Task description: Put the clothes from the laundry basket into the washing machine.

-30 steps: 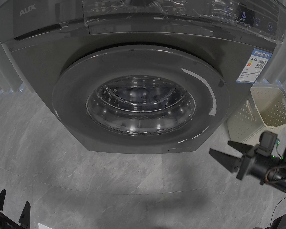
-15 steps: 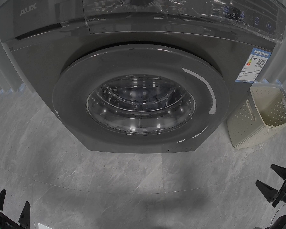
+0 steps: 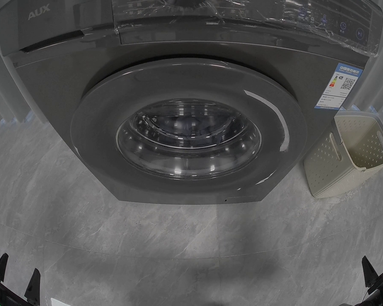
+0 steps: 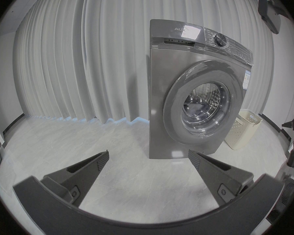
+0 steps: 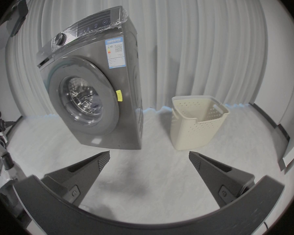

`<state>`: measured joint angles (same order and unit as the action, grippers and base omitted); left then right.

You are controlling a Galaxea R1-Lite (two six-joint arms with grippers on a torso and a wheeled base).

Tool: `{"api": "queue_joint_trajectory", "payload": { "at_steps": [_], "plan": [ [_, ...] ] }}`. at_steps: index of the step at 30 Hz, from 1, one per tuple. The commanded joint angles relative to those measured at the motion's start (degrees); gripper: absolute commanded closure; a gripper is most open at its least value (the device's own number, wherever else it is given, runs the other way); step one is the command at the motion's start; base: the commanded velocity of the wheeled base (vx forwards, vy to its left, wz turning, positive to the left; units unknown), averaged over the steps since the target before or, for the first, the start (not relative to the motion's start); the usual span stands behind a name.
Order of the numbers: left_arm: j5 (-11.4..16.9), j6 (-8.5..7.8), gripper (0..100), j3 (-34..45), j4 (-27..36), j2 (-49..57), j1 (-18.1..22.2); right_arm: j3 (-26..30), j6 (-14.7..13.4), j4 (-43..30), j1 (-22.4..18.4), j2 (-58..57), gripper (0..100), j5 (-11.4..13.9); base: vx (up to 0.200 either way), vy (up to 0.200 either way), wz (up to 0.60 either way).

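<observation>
Shut door (image 3: 188,137) of the washing machine (image 3: 51,77), centre frame, bars the drum. Laundry basket (image 3: 323,166), right edge, stands just beside the machine, its mouth unobstructed. Floor (image 3: 178,243) across the lower frame offers open passage.

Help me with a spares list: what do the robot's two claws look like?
The two look alike. The left claw and the right claw each have two matte dark-grey wedge fingers that taper to a point. Each finger has a textured pad inside the tip and a round screw near its base. A curved dark bar sits behind them.
</observation>
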<state>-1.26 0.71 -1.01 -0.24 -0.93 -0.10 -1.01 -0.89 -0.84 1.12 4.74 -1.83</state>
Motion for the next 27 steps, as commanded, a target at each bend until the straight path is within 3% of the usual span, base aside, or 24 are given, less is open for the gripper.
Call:
{"api": "queue_joint_trajectory", "payload": {
  "at_steps": [1, 27],
  "plan": [
    [-0.06, 0.35, 0, 1.01, -0.02, 0.93, -0.08, 0.92, 1.94, 0.75, -1.47, -3.86, 0, 0.86, 0.0, 0.0, 0.0],
    [-0.06, 1.14, 0, 1.01, -0.02, 0.84, -0.17, 0.92, 1.86, 0.75, -1.47, -3.86, 0, 1.39, 0.0, 0.0, 0.0]
  ]
}}
